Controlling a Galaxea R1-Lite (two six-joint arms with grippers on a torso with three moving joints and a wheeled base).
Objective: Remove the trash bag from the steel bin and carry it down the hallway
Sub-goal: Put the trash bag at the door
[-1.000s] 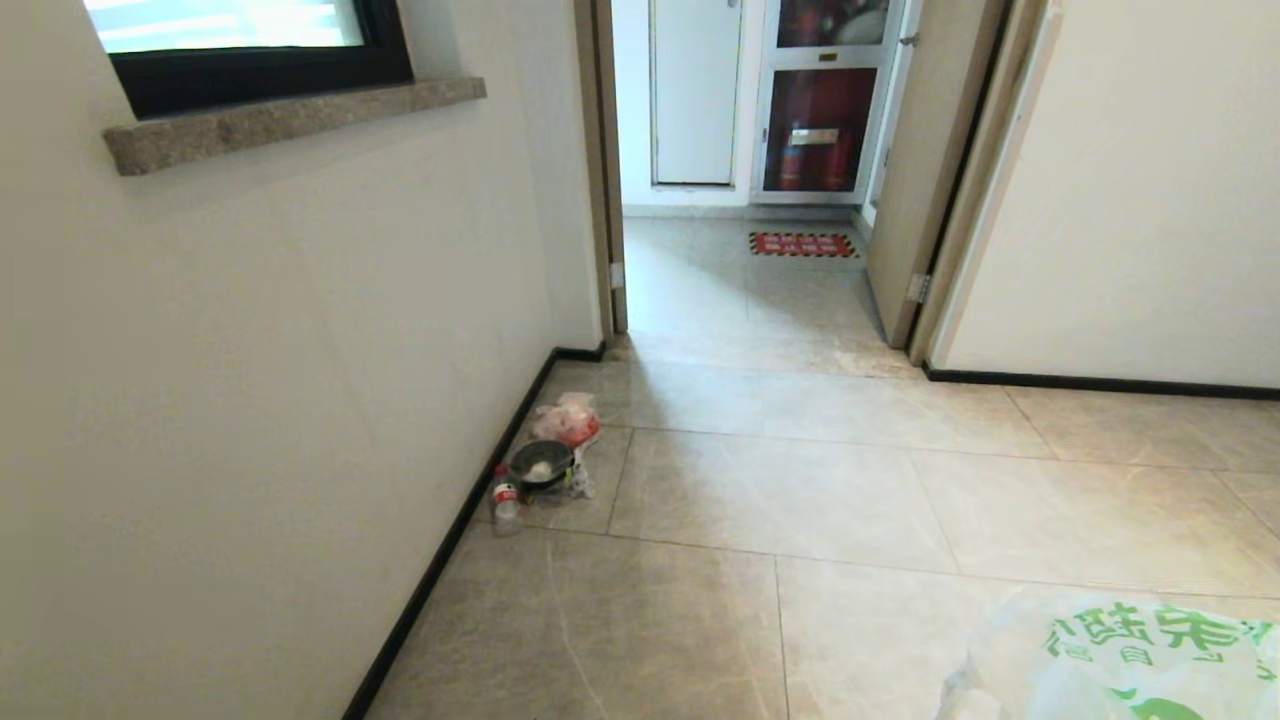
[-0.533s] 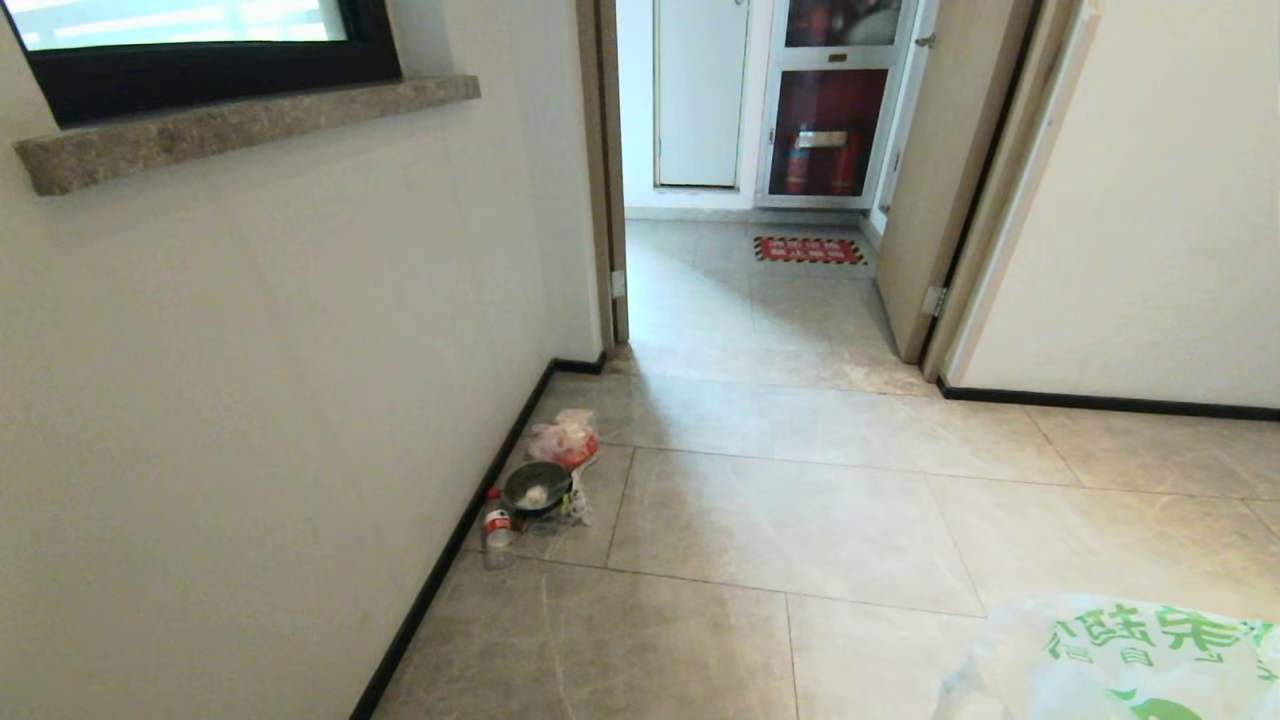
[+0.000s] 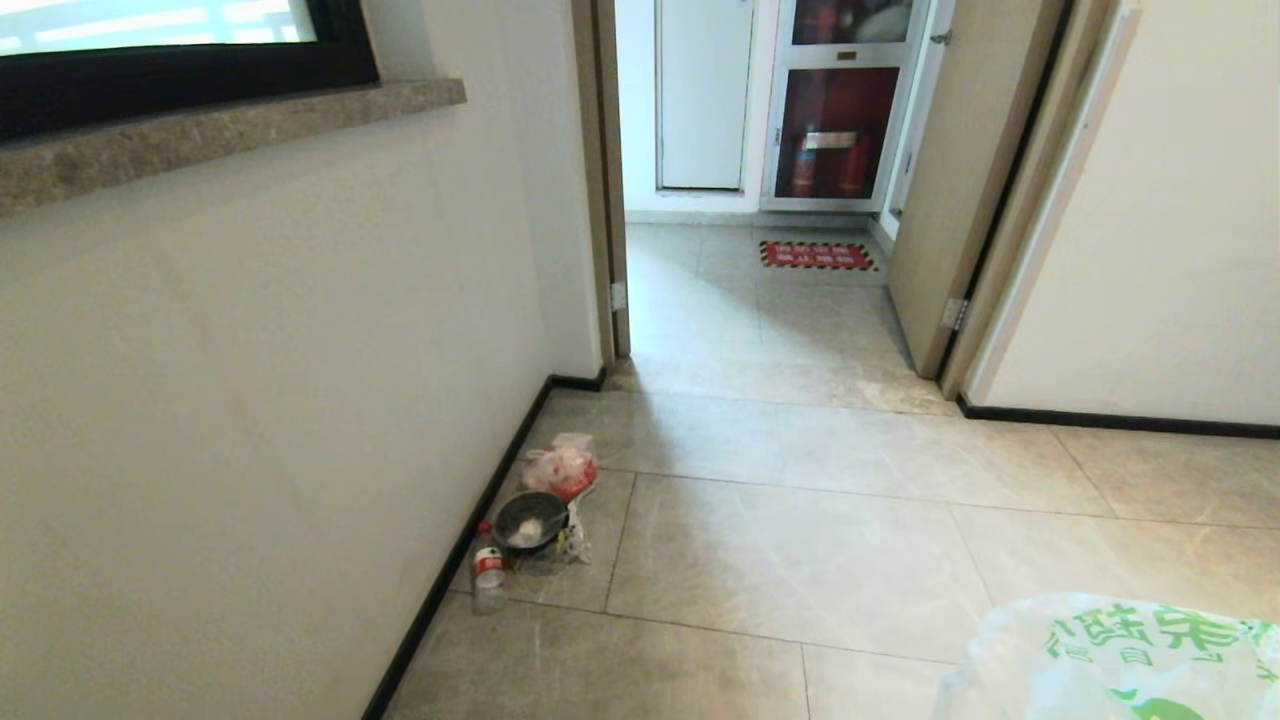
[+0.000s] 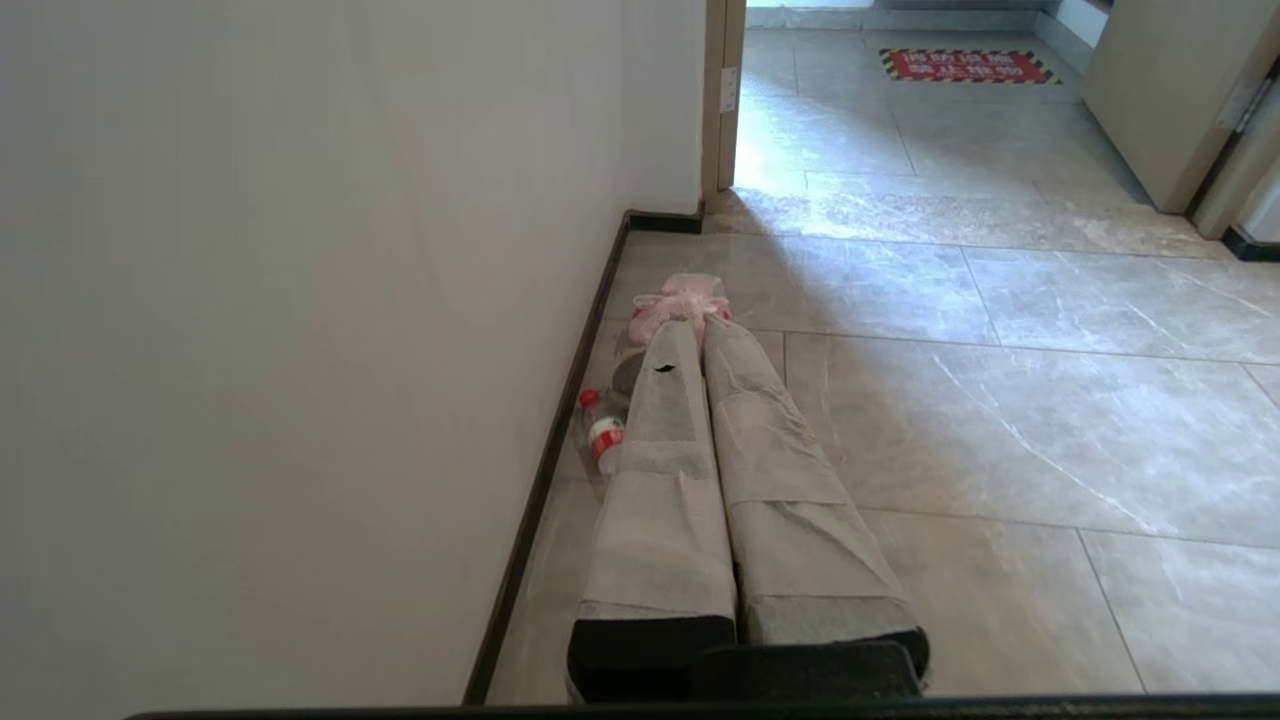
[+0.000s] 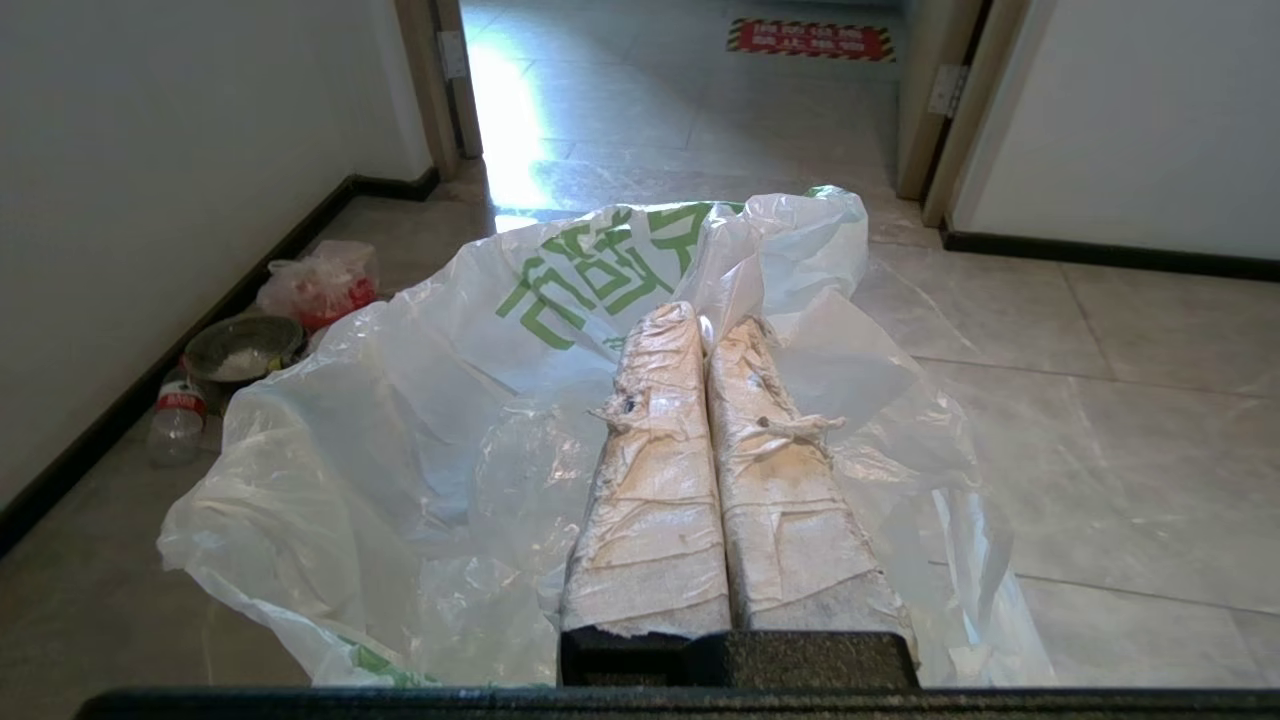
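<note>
The trash bag (image 3: 1120, 655), thin white plastic with green characters, shows at the lower right corner of the head view. In the right wrist view it billows (image 5: 420, 420) around my right gripper (image 5: 705, 320), which is shut with a fold of the bag pinched between its tips, above the floor. My left gripper (image 4: 698, 325) is shut and holds nothing, pointing along the left wall. The hallway floor (image 3: 800, 520) of glossy grey tiles runs ahead to an open doorway. The steel bin is out of view.
Against the left wall's black baseboard lie a clear bag with red contents (image 3: 560, 465), a dark round bowl (image 3: 528, 520) and a plastic bottle (image 3: 488, 570). A stone window sill (image 3: 200, 135) juts out at upper left. Ahead, an open door (image 3: 960, 180) and a red floor mat (image 3: 817, 255).
The whole head view has shifted: the litter by the wall and the doorway come closer and the window slides off to the left. The bag keeps its place in the lower right corner.
</note>
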